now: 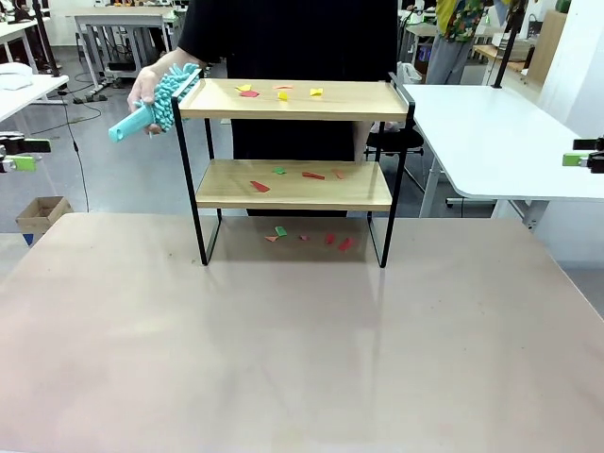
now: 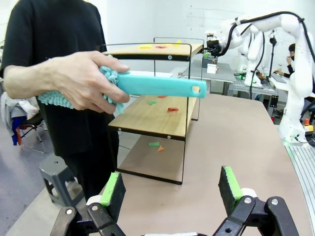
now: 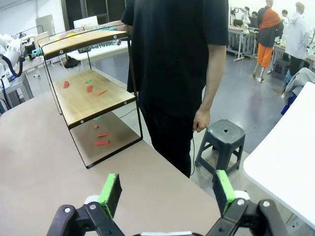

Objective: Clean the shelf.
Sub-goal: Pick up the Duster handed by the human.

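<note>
shelf [image 1: 293,112], paper scraps [image 1: 260,187], hand [image 1: 144,87] holding duster [image 1: 174,96]

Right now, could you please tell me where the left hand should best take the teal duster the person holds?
Probably the duster's bare flat handle near its holed end, which juts clear of the person's fingers. Bring the left hand in from that free end, pads across its flat faces.

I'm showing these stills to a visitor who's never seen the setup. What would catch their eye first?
First, the two-tier shelf at the far side of the table, with red, yellow and green scraps strewn over both boards and on the tabletop beneath it. Then the person's hand, holding a fluffy turquoise duster at the top board's left end.
</note>
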`<state>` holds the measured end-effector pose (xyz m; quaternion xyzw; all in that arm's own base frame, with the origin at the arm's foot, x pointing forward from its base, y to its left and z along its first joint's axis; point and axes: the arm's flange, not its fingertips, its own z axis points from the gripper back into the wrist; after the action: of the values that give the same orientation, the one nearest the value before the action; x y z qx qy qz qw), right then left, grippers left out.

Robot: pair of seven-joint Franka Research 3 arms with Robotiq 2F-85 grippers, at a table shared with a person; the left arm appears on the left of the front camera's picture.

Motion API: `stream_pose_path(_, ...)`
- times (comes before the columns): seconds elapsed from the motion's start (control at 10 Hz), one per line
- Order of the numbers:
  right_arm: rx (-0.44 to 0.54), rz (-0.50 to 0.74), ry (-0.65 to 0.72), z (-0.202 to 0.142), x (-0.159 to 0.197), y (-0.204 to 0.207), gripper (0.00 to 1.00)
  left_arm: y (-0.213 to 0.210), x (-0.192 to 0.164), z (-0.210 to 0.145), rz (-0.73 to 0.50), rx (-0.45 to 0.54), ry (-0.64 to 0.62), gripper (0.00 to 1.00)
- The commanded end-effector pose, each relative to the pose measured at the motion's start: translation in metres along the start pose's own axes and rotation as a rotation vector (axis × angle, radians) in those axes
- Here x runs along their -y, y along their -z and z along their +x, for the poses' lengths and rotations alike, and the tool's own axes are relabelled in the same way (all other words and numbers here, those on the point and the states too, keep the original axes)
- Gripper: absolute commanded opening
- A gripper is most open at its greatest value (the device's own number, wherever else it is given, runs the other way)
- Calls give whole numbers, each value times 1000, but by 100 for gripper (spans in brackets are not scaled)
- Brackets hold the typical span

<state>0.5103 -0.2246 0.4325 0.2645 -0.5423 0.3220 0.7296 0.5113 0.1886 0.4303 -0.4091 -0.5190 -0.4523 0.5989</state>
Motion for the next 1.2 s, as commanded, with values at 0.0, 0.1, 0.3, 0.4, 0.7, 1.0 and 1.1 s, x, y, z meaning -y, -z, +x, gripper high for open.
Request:
stream_pose_path(0.0,3,2,-4,2,-1,1,100,6,19,61,56,-84,-12,100)
stream_pose_path(0.1,3,2,-4,2,-1,1,100,12,28,91,111,-157,-41,100)
stream_pose_path(0.3,3,2,-4,2,-1,1,100,31,50,144,234,-322,-87,100)
stream_pose_path(0.4,3,2,-4,2,-1,1,100,47,72,171,303,-412,-66,100)
stream_pose_path(0.7,3,2,-4,2,-1,1,100,88,119,226,482,-608,-87,100)
stream_pose_path(1.0,3,2,-4,2,-1,1,100,143,144,242,657,-769,-194,100)
stream_pose_path(1.1,3,2,-4,2,-1,1,100,164,147,242,748,-792,-242,100)
